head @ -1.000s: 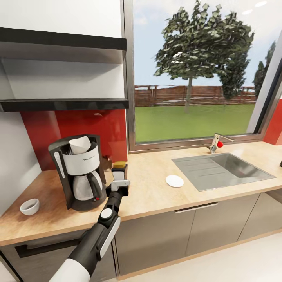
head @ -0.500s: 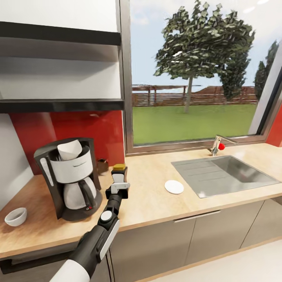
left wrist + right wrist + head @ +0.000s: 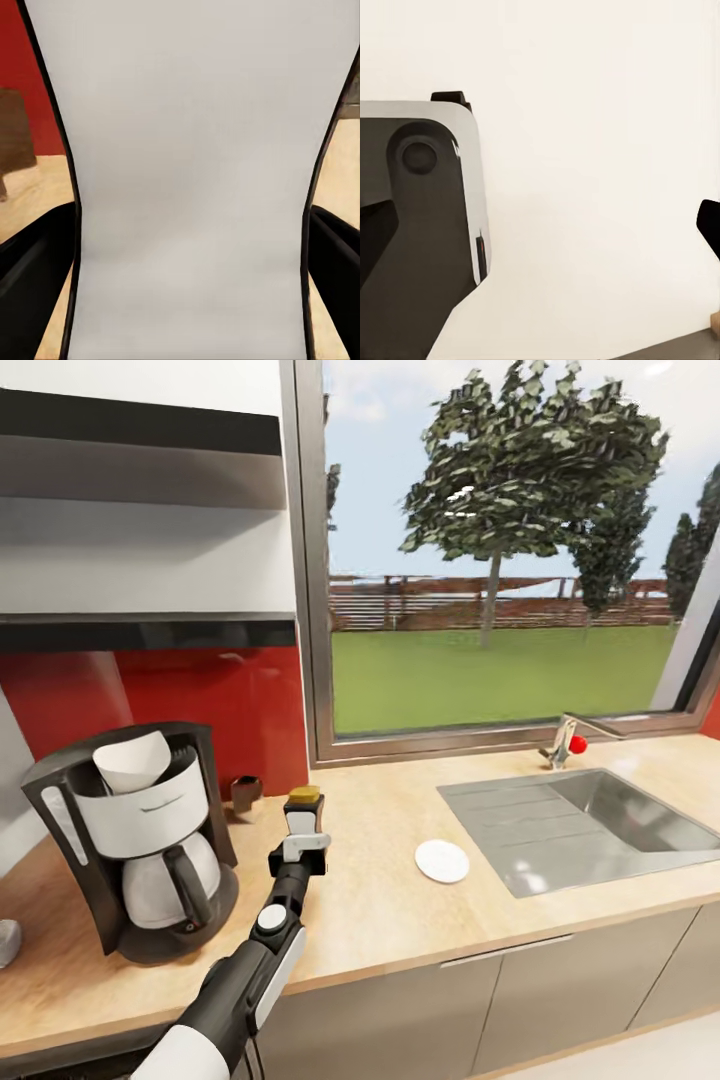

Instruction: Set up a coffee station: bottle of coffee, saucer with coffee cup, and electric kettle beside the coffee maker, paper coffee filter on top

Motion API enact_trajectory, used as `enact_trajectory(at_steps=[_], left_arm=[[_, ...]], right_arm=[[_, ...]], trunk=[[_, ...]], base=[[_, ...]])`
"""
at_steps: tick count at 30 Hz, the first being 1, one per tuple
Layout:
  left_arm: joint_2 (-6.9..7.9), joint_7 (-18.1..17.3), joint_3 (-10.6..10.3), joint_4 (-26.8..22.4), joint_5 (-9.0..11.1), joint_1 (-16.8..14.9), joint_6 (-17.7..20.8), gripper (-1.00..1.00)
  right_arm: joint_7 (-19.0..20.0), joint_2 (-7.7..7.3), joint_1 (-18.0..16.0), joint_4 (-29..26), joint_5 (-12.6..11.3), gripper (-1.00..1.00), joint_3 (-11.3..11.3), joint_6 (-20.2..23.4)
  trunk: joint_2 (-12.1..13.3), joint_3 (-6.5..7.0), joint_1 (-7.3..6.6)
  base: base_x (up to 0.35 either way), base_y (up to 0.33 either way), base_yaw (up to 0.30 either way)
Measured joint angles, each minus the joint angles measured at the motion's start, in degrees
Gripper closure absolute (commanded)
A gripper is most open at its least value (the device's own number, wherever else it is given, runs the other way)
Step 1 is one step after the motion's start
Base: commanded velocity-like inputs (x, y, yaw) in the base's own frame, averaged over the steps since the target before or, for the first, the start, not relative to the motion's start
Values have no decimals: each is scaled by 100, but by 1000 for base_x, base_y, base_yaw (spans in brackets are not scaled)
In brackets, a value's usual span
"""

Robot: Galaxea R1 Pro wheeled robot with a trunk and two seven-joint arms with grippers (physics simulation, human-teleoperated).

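Your left fingers were clenched around the bottle of coffee, its pale waisted body pressed between the dark pads in the left wrist view, with the bottle at or just above the tabletop. The coffee maker stood at nine o'clock from it, the paper coffee filter already on top, and the saucer lay at three o'clock. You seemed to be placing the bottle; next, release it upright. Your right fingers' state I could not tell.
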Motion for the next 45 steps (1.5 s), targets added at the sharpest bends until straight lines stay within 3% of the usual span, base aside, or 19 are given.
enact_trajectory(at_steps=[6,9,18,45], left_arm=[[2,451,-5,65,7,2,-21,100],[1,496,-2,183,3,1,-149,100],[0,511,17,484,8,2,-242,100],[7,511,46,513,28,3,-256,100]], right_arm=[[0,0,1,-2,4,-100,-1,0],[-7,7,2,-2,-1,-100,1,0],[-9,8,3,-2,1,-100,1,0],[-25,5,4,-8,6,-100,14,-5]], trunk=[[3,-29,0],[3,-38,0],[5,-62,-1],[8,-105,-1]], base=[[8,-4,196],[0,0,61],[0,0,39],[97,45,28]])
